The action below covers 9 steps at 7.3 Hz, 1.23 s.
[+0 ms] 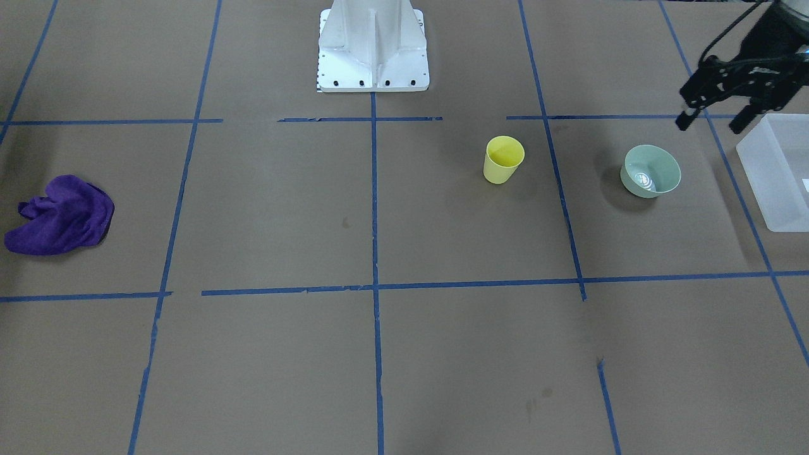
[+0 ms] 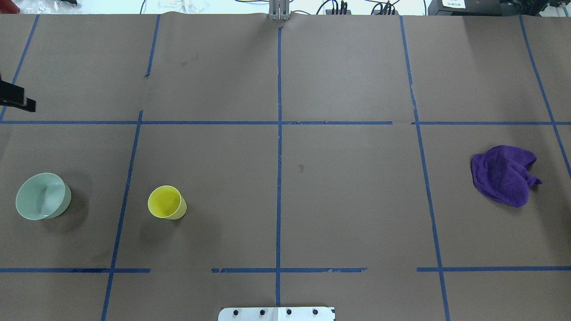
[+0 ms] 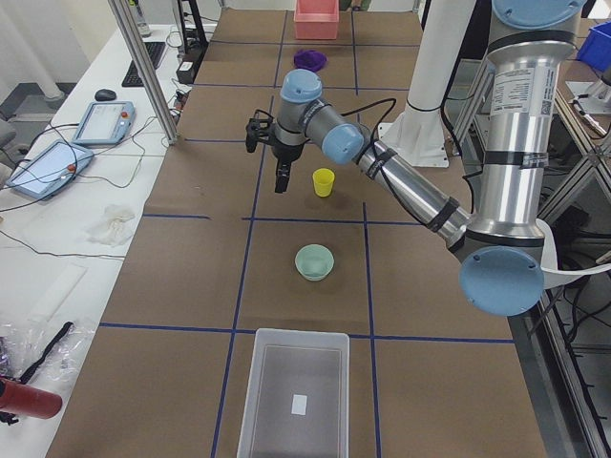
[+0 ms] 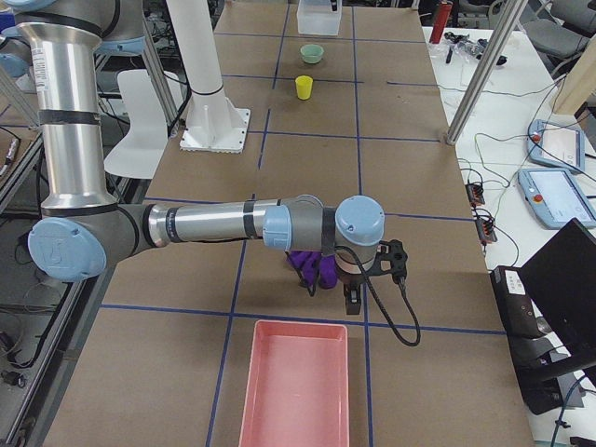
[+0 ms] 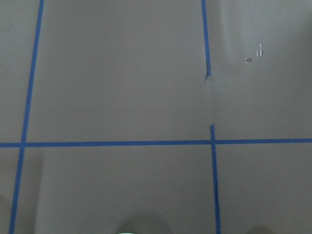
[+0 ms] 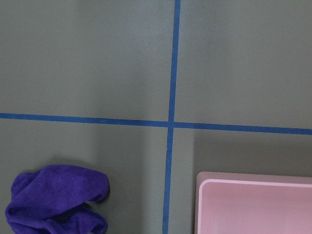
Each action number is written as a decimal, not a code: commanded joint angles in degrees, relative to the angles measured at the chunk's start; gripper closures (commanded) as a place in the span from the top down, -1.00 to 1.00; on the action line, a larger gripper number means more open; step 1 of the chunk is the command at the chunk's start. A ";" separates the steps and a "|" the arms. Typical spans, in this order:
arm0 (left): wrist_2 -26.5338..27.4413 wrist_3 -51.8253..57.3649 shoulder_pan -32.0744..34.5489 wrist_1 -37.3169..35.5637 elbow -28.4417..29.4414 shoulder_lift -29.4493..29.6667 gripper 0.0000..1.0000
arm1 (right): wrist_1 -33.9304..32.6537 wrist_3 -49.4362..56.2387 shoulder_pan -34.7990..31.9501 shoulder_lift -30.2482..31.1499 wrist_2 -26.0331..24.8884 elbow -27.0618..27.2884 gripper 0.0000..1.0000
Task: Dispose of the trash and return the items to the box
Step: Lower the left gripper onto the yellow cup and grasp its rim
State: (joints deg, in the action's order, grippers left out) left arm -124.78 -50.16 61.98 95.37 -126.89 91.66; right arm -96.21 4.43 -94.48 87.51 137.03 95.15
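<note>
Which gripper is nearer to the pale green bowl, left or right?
Left. The left gripper hangs close beside the bowl; the right gripper is far away at the other end, near the purple cloth.

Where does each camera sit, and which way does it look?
Front-facing: across the table, facing the robot base; left fingers top right.
Overhead: behind the robot, looking forward and down; base edge.
Exterior left: end by the box; left arm near.
Exterior right: end by the pink bin; right arm near.
Left wrist: down on taped table; no body.
Right wrist: down on purple cloth, pink bin; no body.
Shared: first two both show yellow cup, green bowl.
</note>
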 commanded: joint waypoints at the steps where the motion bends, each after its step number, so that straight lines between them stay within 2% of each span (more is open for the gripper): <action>1: 9.95 -15.79 -16.47 4.64 -1.34 0.01 1.00 | -0.12 -0.03 0.00 -0.23 0.16 -0.41 1.00; 2: 14.25 -20.72 -23.24 4.74 -1.34 0.10 1.00 | -0.12 -0.03 0.00 -0.32 0.25 -0.32 1.00; 4: 17.01 -23.66 -28.56 4.74 1.44 3.33 1.00 | -0.04 -0.03 0.00 -0.32 0.17 -0.41 1.00; 6: 17.64 -23.84 -29.28 4.74 7.07 7.56 1.00 | -0.12 -0.03 0.00 -0.32 0.25 -0.32 1.00; 9: 17.64 -23.32 -29.37 4.56 7.88 7.31 0.99 | -0.12 -0.03 0.00 -0.23 0.34 -0.14 1.00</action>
State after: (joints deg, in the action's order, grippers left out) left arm -107.16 -73.67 32.70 100.03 -119.37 99.04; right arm -96.33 4.39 -94.48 87.26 137.34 95.01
